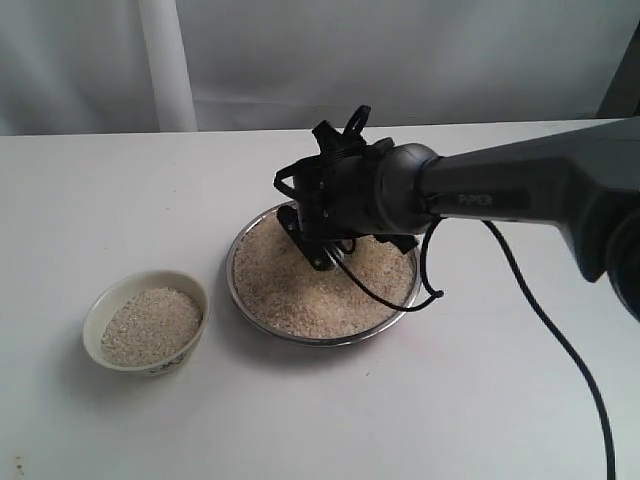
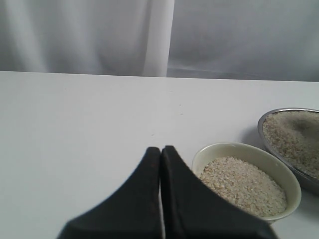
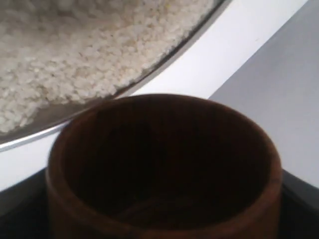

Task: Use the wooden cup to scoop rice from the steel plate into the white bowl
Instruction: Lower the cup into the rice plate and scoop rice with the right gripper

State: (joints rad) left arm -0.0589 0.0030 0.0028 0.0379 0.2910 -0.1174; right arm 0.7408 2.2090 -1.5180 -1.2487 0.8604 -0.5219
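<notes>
Your right gripper [image 1: 322,255] hangs low over the far part of the steel plate [image 1: 231,272], and the arm reaches in from the right. The right wrist view shows its dark fingers on either side of the wooden cup [image 3: 164,169], pinching it. The cup's dark inside looks empty, and the plate's rim lies just beyond its mouth. In the exterior view the cup is hidden behind the gripper.

Rice [image 1: 290,295] covers the plate nearly to the raised rim. The white bowl [image 1: 145,366] stands to the plate's left, near it with a strip of bare counter [image 1: 450,400] between, and it also holds rice, well below the brim.

Wide bare counter lies in front of both dishes. A black cable [image 1: 560,350] trails across the counter on the right.

Your left gripper [image 2: 160,149] is pressed together, holding nothing, beside the bowl.
</notes>
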